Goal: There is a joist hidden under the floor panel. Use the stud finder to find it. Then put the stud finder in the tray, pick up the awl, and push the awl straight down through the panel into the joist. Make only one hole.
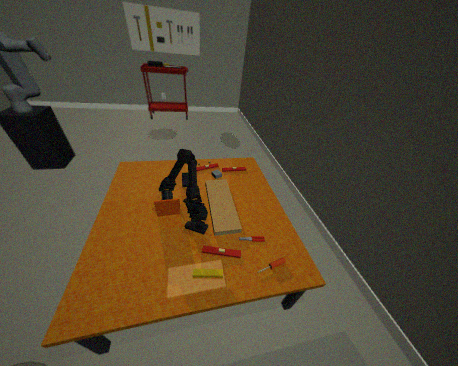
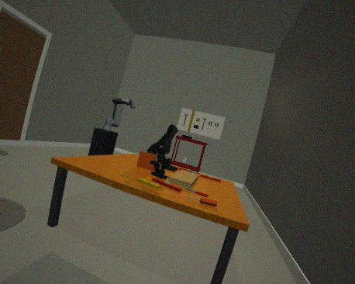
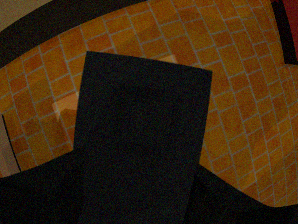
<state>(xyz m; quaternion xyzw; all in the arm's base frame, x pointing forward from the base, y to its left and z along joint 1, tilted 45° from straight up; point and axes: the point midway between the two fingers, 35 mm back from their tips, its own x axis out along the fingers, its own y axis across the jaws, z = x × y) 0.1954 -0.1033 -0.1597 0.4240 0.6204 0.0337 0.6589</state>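
Note:
The black stud finder stands on the table beside the near left end of the floor panel. My gripper points down over it, fingers against both its sides, shut on it. The pale wooden floor panel lies flat; no joist shows. A dark flat tray, partly hidden by the arm, lies farther back. A thin-shafted tool with an orange handle, apparently a screwdriver, lies at the near right.
A red level and a yellow bar lie nearer the front edge. A red-handled tool lies past the panel's near end. An orange upright board stands left. Another red level lies behind.

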